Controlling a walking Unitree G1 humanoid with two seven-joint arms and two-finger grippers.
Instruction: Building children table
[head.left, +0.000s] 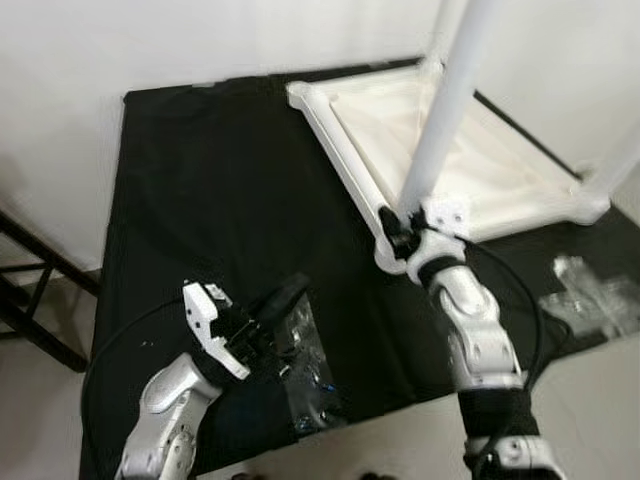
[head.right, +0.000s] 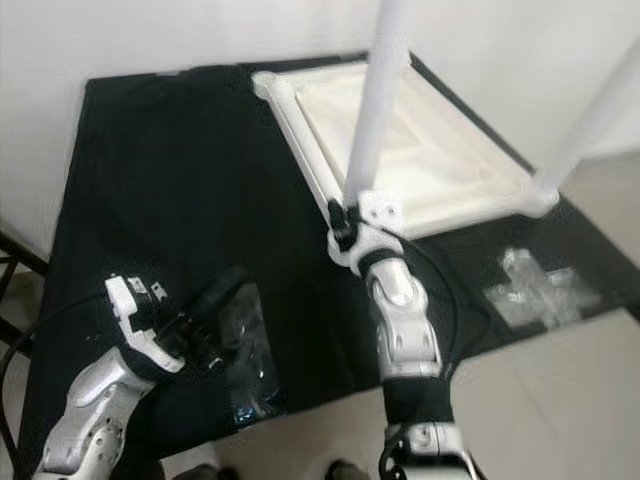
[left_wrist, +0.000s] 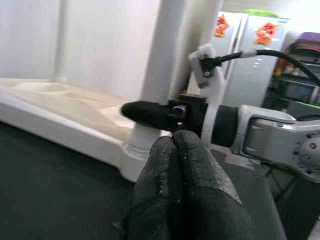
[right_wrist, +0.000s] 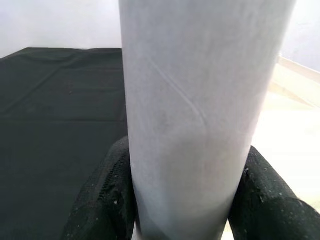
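The white table top (head.left: 500, 175) lies upside down on a black cloth (head.left: 220, 200). A white leg (head.left: 445, 110) stands upright in its near corner socket. My right gripper (head.left: 405, 228) is shut on this leg close to its base; in the right wrist view the leg (right_wrist: 200, 100) sits between the two black fingers (right_wrist: 107, 200). A second leg (head.left: 620, 160) rises at the right corner. My left gripper (head.left: 285, 300) hovers low over the cloth to the left, fingers (left_wrist: 175, 155) pressed together and holding nothing, pointing toward the right gripper (left_wrist: 150, 114).
A clear plastic bag (head.left: 310, 385) of small parts lies under the left gripper near the cloth's front edge. Another crumpled bag (head.left: 590, 295) lies at the right. A black frame (head.left: 30, 290) stands off the cloth at the left. A white wall runs behind.
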